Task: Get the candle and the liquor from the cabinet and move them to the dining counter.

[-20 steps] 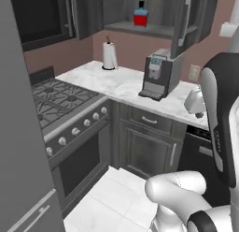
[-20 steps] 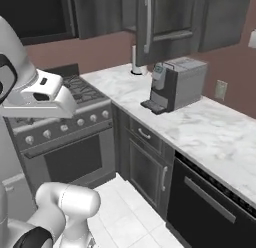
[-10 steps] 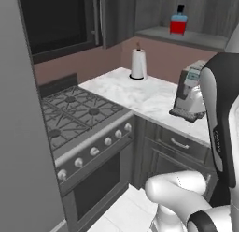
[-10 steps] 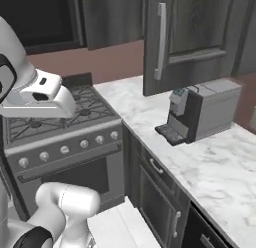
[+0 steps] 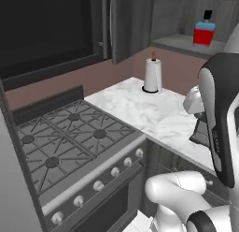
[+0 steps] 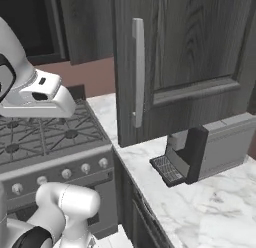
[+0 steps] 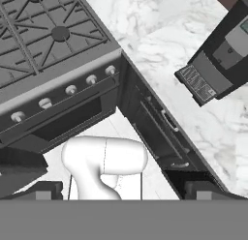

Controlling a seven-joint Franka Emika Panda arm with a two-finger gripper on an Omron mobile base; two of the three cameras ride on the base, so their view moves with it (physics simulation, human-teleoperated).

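The liquor (image 5: 204,32), a red and blue bottle with a black cap, stands upright on the shelf of the cabinet (image 5: 175,41) at the upper right. The cabinet's dark grey door (image 6: 190,52) stands swung open, its silver bar handle (image 6: 138,72) facing me. My gripper (image 7: 122,189) is open with nothing between its fingers (image 7: 46,188); it hangs well below the shelf and looks down at the floor in front of the stove. The candle is hidden. The dining counter is out of view.
A gas stove (image 5: 70,133) fills the left. A paper towel roll (image 5: 152,74) stands on the marble worktop (image 5: 149,109). A coffee machine (image 6: 210,152) sits on the worktop under the open door. Lower drawers (image 7: 155,127) run below the worktop edge.
The whole picture has shifted: the base has moved, so stove, worktop and cabinet now sit closer and further right. The arm keeps its pose and the gripper stays open.
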